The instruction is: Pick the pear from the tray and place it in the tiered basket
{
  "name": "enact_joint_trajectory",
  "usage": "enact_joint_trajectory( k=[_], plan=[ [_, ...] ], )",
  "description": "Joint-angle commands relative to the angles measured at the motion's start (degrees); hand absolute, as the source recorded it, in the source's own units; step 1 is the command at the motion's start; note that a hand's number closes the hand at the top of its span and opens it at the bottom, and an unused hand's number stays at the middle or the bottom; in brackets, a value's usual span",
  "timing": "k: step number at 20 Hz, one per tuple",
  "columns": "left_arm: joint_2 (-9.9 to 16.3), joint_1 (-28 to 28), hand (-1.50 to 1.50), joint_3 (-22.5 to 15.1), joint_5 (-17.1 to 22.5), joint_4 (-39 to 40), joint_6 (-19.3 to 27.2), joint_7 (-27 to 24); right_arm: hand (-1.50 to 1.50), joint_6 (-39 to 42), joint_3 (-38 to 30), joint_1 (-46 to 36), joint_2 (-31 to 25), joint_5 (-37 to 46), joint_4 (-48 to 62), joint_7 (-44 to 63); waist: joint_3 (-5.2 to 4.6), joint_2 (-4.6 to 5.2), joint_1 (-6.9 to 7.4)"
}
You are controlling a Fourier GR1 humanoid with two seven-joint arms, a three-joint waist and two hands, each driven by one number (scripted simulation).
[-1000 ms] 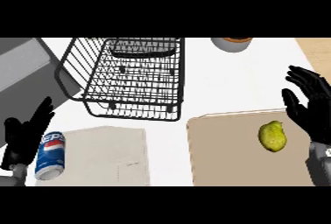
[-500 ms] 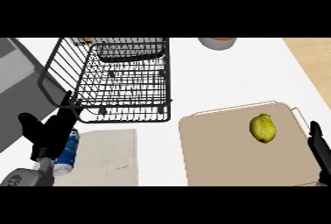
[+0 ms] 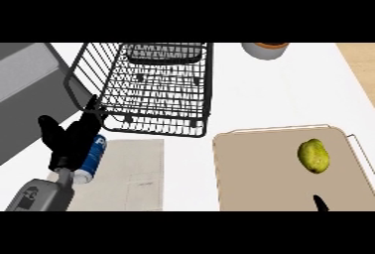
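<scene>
A yellow-green pear (image 3: 313,155) lies on the right part of the beige tray (image 3: 256,168). The black wire tiered basket (image 3: 154,87) stands at the upper left of the counter, a dark shelf in its far end. My left hand (image 3: 72,136) is at the left, fingers straight and open, just in front of the basket's near left corner. Of my right hand only a dark fingertip (image 3: 321,203) shows at the lower edge, below the pear and apart from it.
A blue soda can (image 3: 91,159) lies under my left hand on a grey mat (image 3: 128,173). A bowl (image 3: 265,49) stands at the far edge, right of the basket. A grey appliance (image 3: 26,79) fills the far left.
The view has shifted left. My right hand has dropped almost out of sight at the lower edge. My left hand has risen toward the basket's corner.
</scene>
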Motion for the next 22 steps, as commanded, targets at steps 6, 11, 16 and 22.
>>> enact_joint_trajectory(
  k=[6,11,16,22],
  plan=[
    [-3.8,-3.7,0.0,-4.4,-2.1,-2.1,-0.7,-0.1,-1.5,-14.7,10.2,15.3,-5.8,14.7,-9.4,24.6,-0.18,1.09,3.01],
    [-4.6,-4.8,0.0,-4.6,-1.6,-2.3,-1.9,0.3,-1.5,-16.0,15.4,15.4,-9.6,22.3,-15.5,39.1,-0.14,1.31,4.84],
    [-5.0,-6.9,0.0,-4.0,-2.0,0.0,-2.4,0.2,-1.5,-14.8,14.0,13.8,-13.9,28.8,-17.4,53.6,-0.17,1.64,5.06],
    [-5.1,-6.3,0.0,-5.1,-2.6,-0.6,-2.9,1.5,-1.5,-11.0,15.1,12.8,-14.2,38.9,-16.5,69.0,-0.17,1.63,5.78]
  ],
)
